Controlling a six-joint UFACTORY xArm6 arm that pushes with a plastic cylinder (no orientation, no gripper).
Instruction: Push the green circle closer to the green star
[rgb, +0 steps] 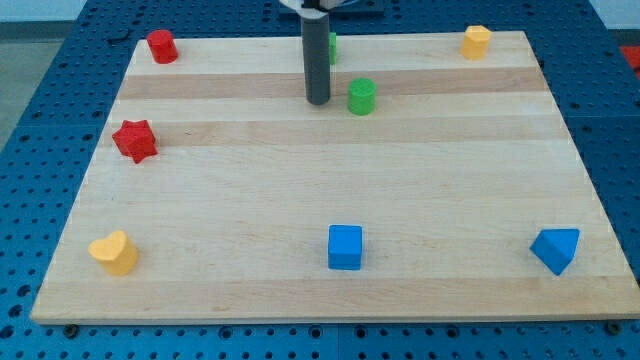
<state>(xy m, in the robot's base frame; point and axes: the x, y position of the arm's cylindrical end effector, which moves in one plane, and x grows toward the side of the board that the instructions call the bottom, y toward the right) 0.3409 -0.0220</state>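
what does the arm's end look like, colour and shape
It ends in a straight, smooth, dark grey cylindrical rod, the same width all the way down to my tip, which is cut flat. At the view's top the rod enters a white mount with a black part, mostly cropped. No cables or markings show.

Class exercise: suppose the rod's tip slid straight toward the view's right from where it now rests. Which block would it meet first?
Most likely the green circle, just right of my tip with bare board between them. It sits at nearly the same height in the view, though depth makes exact alignment uncertain.
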